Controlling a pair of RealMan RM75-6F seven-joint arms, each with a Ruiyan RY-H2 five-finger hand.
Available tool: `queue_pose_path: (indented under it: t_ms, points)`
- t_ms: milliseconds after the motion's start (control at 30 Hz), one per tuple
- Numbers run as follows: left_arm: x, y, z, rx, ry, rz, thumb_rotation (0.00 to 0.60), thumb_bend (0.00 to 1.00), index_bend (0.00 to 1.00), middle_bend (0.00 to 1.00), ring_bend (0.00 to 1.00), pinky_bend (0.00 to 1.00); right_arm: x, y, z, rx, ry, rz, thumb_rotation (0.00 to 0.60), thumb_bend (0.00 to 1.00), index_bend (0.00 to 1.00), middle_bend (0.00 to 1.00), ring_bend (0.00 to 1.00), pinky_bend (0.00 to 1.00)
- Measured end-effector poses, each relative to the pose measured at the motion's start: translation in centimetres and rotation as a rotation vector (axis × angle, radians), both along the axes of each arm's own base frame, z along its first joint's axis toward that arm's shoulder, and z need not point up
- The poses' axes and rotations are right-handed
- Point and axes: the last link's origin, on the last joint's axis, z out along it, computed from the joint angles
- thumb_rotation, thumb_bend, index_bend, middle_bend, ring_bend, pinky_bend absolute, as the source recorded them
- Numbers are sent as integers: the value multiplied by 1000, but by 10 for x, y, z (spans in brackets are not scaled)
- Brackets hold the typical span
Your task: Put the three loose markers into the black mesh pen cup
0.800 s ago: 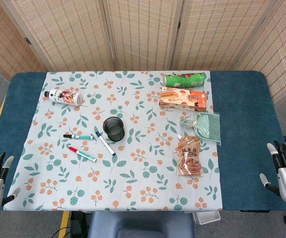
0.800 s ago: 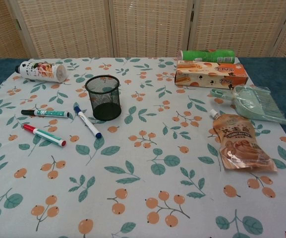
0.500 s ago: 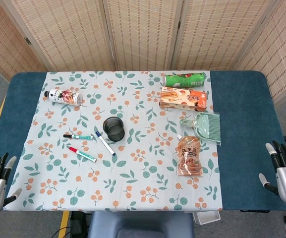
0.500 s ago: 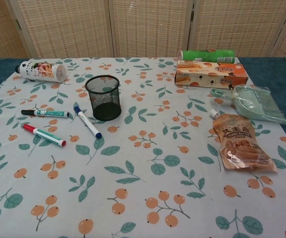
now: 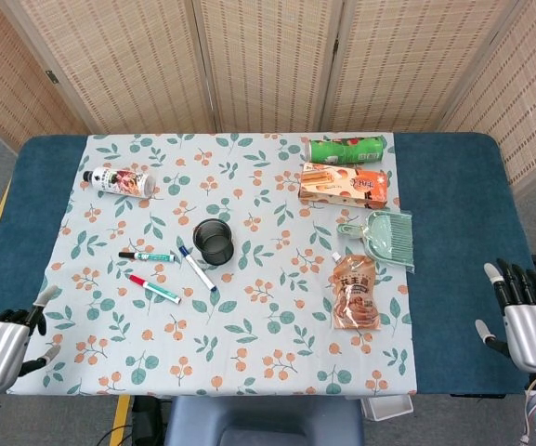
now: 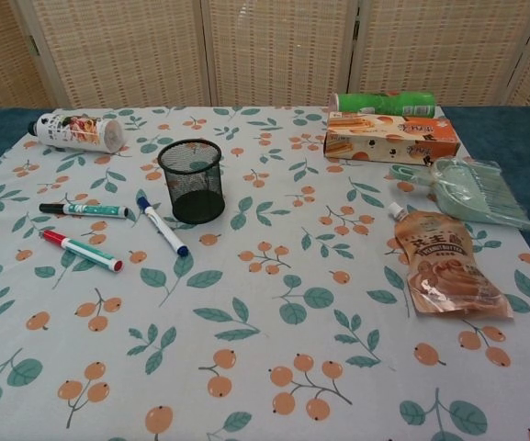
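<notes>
At table centre, cup: black mesh pen cup stands upright on the leaf-and-berry printed tablecloth, holds nothing visible.
black marker: black-capped marker with green band lies flat at the cup's 9 o'clock, near but apart.
red marker: red-capped marker with green band lies flat at the cup's 8 o'clock, just below the black one, not touching it.
blue marker: blue-capped white marker lies slanted at the cup's 7 o'clock, top end just beside the cup base; contact can't be told.
left hand: silver robotic left hand at the table's 8 o'clock corner, fingertips over the cloth edge, well apart from the markers; fingers partly curled, holding nothing. Head view only.
right hand: silver robotic right hand at the table's 4 o'clock, over the blue table cover; fingers up and apart, holding nothing. Head view only.
clutter, 10 o'clock: white printed bottle with black cap on its side.
clutter, 1 o'clock: green snack canister lying behind an orange biscuit box.
clutter, 3 o'clock: pale green dustpan-and-brush set.
clutter, 4 o'clock: brown peanut butter spout pouch flat on the cloth.
</notes>
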Motion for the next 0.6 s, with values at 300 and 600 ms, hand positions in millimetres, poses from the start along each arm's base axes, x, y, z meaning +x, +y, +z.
queue_pose_path:
  t_ms: [300,600]
  points:
    - [10,45,-11,-206,-91,-53,600,211,461,1000,1000,1000,-5,-12,-3,27,4,-23,600,280,48,0,0,0]
    - [31,90,-36,-361,-27,-120,600,211,416,1000,1000,1000,-5,-15,-8,64,7,-25,600,280,48,0,0,0]
